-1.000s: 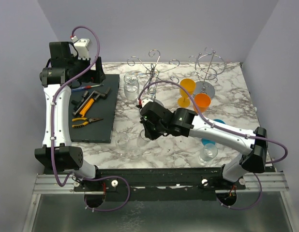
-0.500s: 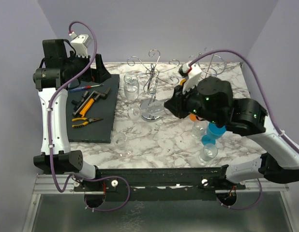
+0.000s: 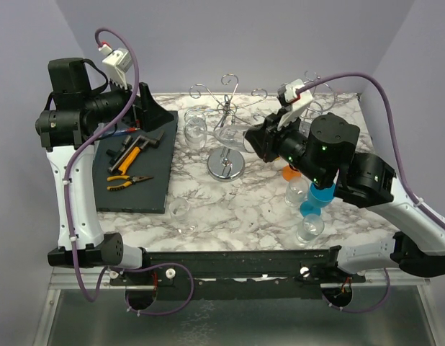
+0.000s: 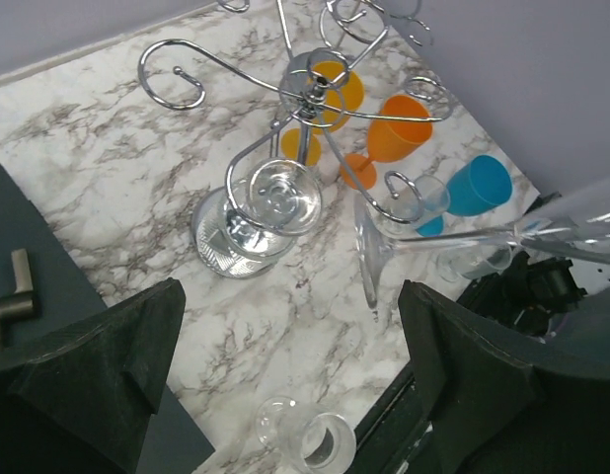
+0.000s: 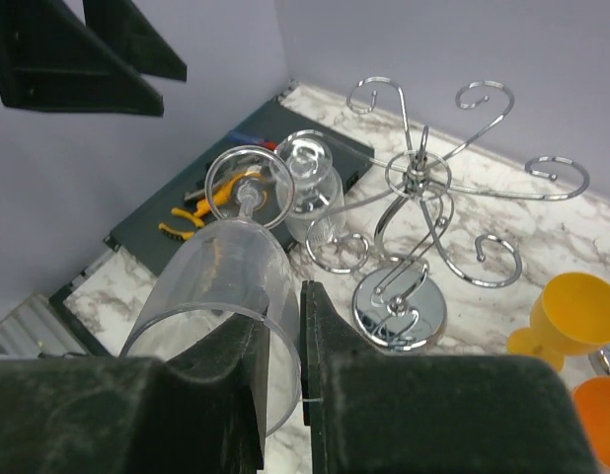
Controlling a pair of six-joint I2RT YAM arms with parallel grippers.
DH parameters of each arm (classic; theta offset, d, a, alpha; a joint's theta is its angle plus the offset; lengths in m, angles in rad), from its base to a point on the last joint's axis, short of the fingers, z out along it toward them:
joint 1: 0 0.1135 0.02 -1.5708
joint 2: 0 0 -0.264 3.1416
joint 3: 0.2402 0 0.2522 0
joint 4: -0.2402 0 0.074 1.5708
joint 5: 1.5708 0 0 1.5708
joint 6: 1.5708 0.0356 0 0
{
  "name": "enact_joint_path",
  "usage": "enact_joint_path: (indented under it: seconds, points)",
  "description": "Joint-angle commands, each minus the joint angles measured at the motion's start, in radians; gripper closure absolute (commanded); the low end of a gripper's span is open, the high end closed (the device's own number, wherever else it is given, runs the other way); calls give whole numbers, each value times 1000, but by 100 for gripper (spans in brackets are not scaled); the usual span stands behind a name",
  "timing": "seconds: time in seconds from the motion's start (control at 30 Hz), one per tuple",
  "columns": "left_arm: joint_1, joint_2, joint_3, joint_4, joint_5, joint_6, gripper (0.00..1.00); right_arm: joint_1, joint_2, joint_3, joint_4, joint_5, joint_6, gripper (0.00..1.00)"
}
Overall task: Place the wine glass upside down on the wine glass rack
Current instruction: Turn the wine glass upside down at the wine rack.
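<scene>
A robotics lab test cell is indicated: a marble-patterned table (image 3: 244,210) is boxed in by plain lilac panels (image 3: 280,36) behind the wine glass rack (image 3: 226,169), and a tool mat (image 3: 136,198) with pliers (image 3: 127,181) is laid left of it.

Light was bright, diffuse, from overhead; shadows were soft. The chrome rack (image 3: 226,167) threw sharp glints. The wine glass (image 5: 216,286) blurred near the lens. The left gripper (image 4: 290,291) rendered dark, featureless.
</scene>
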Motion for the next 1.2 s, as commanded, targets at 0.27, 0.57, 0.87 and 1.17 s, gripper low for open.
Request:
enact_joint_path:
  seconds: [0.27,0.57,0.87,1.17]
  points:
    - [-23,-22,-15,33,151,-61,12,7,8,-43,453,1,-79,100]
    - [-23,-39,-45,105,184,-107,39,7,27,-72,526,-49,-58,100]
    - [-23,-45,-59,110,173,-49,71,7,37,-109,547,-89,-23,100]
    - [-23,-88,-103,129,114,92,62,7,55,-103,476,-103,11,100]
